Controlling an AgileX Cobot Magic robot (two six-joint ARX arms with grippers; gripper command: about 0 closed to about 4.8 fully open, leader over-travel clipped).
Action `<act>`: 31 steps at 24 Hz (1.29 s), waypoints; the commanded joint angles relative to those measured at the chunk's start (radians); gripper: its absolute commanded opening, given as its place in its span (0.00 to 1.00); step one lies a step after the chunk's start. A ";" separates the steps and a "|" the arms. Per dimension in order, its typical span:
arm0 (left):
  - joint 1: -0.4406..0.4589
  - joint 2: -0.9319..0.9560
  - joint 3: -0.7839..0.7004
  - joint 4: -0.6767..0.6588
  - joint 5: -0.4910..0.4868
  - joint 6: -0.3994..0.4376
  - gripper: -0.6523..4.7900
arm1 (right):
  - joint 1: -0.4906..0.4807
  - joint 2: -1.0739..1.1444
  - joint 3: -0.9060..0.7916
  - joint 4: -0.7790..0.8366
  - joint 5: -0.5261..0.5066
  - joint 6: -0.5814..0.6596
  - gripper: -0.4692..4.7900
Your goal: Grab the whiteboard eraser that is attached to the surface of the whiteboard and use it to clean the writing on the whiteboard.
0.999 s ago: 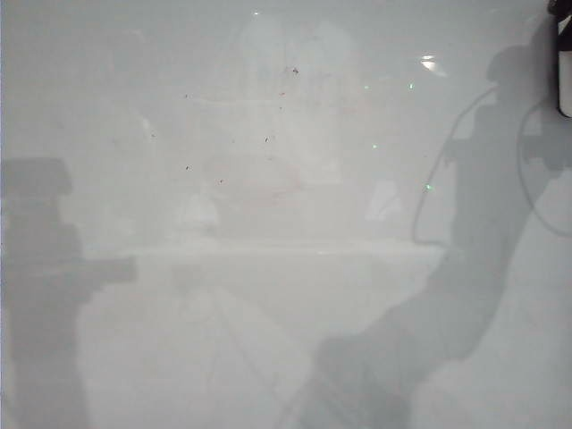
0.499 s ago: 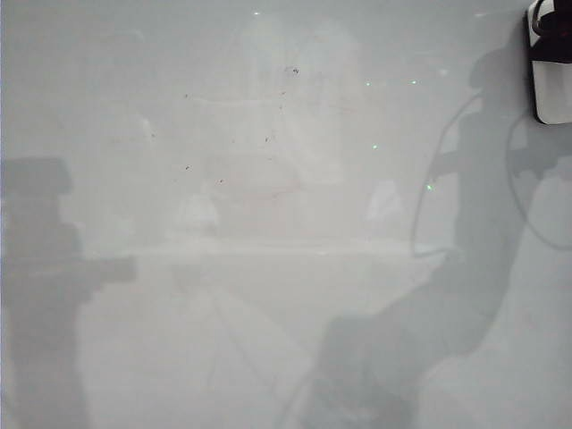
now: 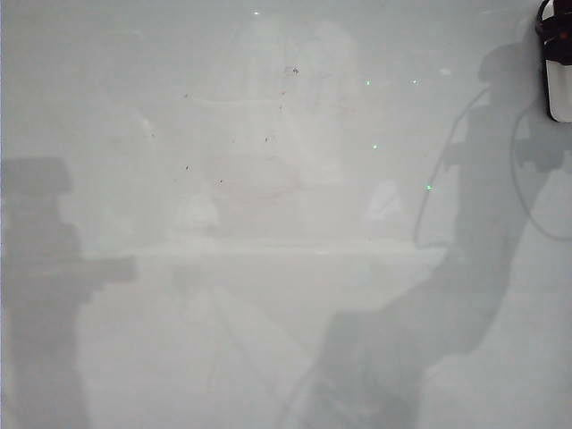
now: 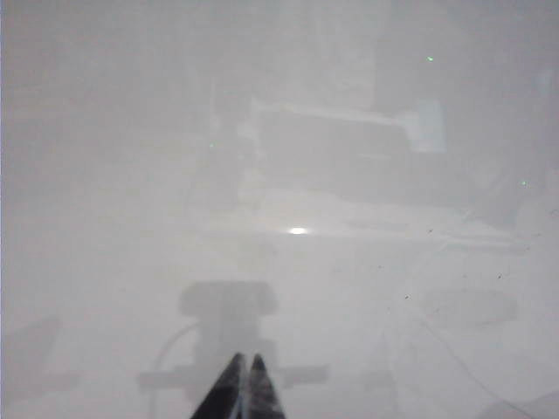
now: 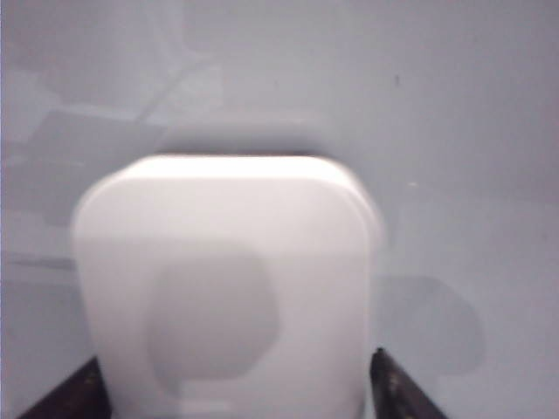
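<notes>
The whiteboard [image 3: 268, 304] fills the exterior view, and faint reddish traces of the writing [image 3: 268, 186] show near its middle. The whiteboard eraser [image 3: 561, 94], a white rounded block, lies on the board at the top right edge. My right gripper [image 3: 554, 22] is dark just above it. In the right wrist view the eraser [image 5: 227, 279] sits between the two fingertips [image 5: 397, 393] of the right gripper [image 5: 236, 384]. The jaws stand wide, with a thin gap on one side. My left gripper [image 4: 244, 362] is shut and empty over bare board.
Shadows of both arms fall on the board, the left one [image 3: 45, 268] and the right one [image 3: 474, 241]. Small dark specks [image 3: 266, 139] dot the upper middle. Reflections and smudges cover the board [image 4: 297, 231].
The eraser and right gripper came further into view at the top right, then shifted slightly back toward the edge. The left arm's shadow has not moved.
</notes>
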 commanded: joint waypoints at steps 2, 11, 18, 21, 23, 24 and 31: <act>0.001 0.002 0.002 0.013 0.000 -0.003 0.11 | 0.002 -0.005 0.005 0.032 -0.004 -0.002 0.84; 0.001 0.002 0.002 0.013 0.000 -0.003 0.11 | 0.016 -0.127 0.004 -0.177 0.002 -0.002 0.93; 0.001 0.002 -0.002 0.014 -0.044 -0.003 0.11 | 0.060 -0.476 0.003 -0.578 -0.006 0.037 0.08; 0.001 0.000 -0.012 0.027 -0.074 -0.003 0.11 | 0.066 -0.599 -0.003 -0.690 -0.007 0.097 0.08; 0.001 -0.001 -0.031 0.057 -0.087 -0.003 0.11 | 0.068 -0.666 -0.008 -0.737 -0.007 0.141 0.08; 0.000 -0.008 -0.064 0.097 -0.085 -0.003 0.11 | 0.077 -0.744 -0.018 -0.776 -0.007 0.163 0.08; 0.000 -0.025 -0.267 0.285 -0.077 -0.004 0.11 | 0.103 -0.958 -0.114 -0.792 -0.048 0.257 0.10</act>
